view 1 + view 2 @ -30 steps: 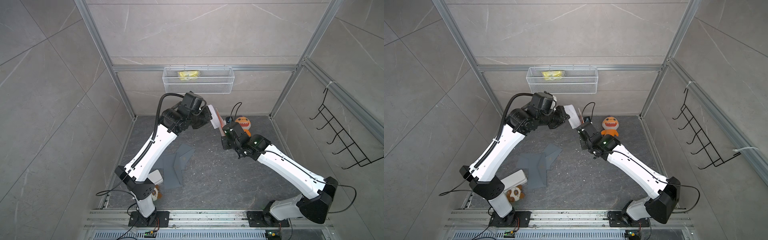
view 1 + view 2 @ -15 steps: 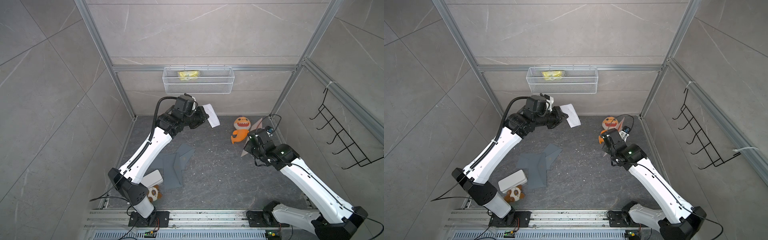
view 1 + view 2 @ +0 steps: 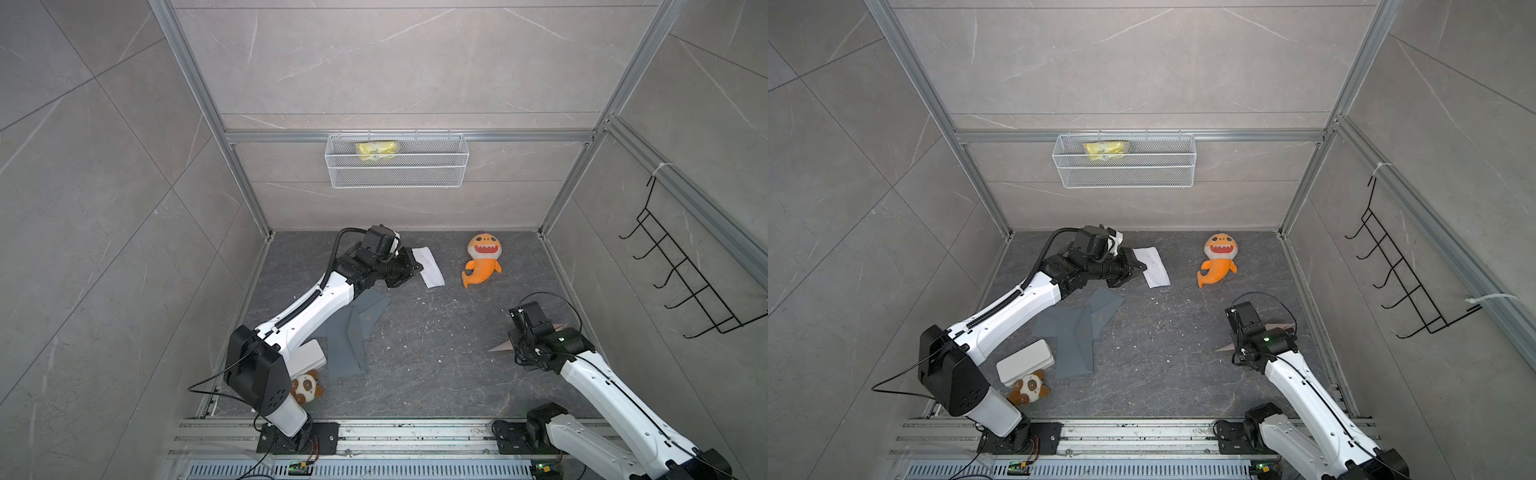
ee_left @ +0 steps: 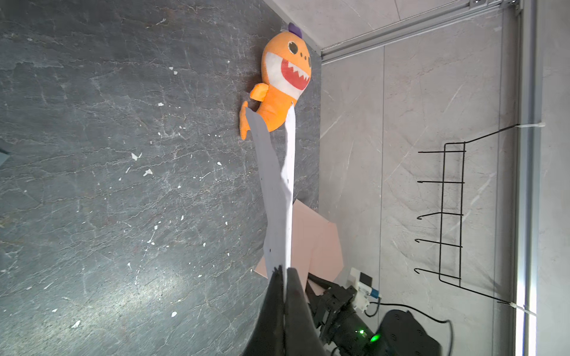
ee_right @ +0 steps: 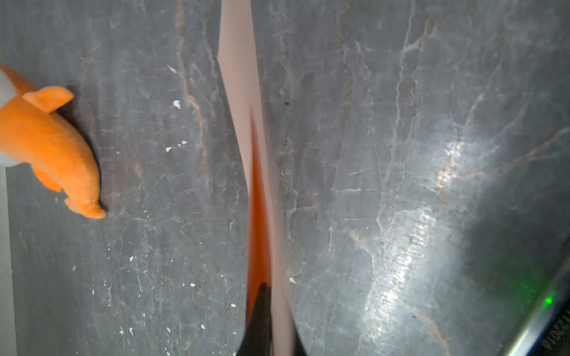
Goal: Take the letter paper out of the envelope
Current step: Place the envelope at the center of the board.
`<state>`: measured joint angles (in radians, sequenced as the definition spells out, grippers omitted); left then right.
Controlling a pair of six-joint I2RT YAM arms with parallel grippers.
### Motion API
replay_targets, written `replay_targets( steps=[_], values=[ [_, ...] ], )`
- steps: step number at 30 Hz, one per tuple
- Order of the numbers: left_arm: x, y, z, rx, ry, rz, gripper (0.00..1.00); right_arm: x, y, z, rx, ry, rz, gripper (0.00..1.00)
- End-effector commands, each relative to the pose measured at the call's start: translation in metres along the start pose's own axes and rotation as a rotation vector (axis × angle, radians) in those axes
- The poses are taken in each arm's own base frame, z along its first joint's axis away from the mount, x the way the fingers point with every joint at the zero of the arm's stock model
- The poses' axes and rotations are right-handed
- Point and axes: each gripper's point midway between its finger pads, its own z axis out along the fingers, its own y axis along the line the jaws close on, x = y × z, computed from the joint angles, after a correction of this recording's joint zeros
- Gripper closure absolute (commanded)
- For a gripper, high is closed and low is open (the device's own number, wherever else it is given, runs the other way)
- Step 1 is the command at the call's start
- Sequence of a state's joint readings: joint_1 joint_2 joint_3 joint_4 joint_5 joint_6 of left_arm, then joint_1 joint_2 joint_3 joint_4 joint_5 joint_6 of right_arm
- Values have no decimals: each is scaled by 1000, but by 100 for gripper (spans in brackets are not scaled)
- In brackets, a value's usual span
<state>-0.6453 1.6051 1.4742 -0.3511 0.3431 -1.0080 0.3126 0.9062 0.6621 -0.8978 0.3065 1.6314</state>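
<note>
My two arms are not close together in the middle any more. They have pulled apart, and that is the big change. My left gripper (image 3: 409, 268) is pinched tight on the white letter paper (image 3: 429, 266), up in the middle of both top views, near the back wall. In the left wrist view the paper sticks out from my shut fingers (image 4: 274, 296). It looks thin and bendy, and it points at the orange shark toy (image 4: 283, 80). My right gripper (image 3: 518, 351) has gone to the lower right of the top views. It is pinched tight on the pink envelope (image 3: 498, 347), and a pointy corner of it sticks out to the left. In the right wrist view I see the envelope edge-on above the dark floor (image 5: 401, 154). The paper and the envelope are well apart and do not touch. So I think the letter is out and the main job is done. What may be left is to put both things down softly. Paper is floppy, so I should go slow. The grey folded sheets (image 3: 353, 332) lie flat on the floor, and neither gripper is on them.
</note>
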Motion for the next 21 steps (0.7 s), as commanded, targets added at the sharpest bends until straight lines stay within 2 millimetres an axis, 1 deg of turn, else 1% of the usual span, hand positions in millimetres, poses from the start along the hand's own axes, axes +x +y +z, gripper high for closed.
replay_targets(
  steps=[1,3,6,10,12,14,17,18,20,21],
  values=[
    [-10,-46,-28,140,-50,55,100,8,-17,9,24,38,139,88],
    [-12,-48,-28,145,-53,58,100,11,-25,13,45,45,153,82],
    [-14,-51,-28,147,-54,63,100,16,-37,16,103,63,149,75],
    [-15,-52,-26,144,-54,66,100,21,-57,17,206,79,139,62],
    [-15,-52,-26,143,-54,67,100,20,-64,15,243,76,137,56],
    [-16,-51,-26,140,-55,67,100,18,-68,13,268,64,125,52],
    [-17,-47,-26,127,-55,58,100,13,-63,9,271,48,86,50],
    [-18,-43,-26,116,-52,49,100,12,-58,7,262,47,67,48],
    [-21,-39,-29,99,-45,34,100,10,-42,3,224,50,17,45],
    [-23,-38,-31,92,-39,28,100,10,-28,1,190,59,-29,44]
  ],
)
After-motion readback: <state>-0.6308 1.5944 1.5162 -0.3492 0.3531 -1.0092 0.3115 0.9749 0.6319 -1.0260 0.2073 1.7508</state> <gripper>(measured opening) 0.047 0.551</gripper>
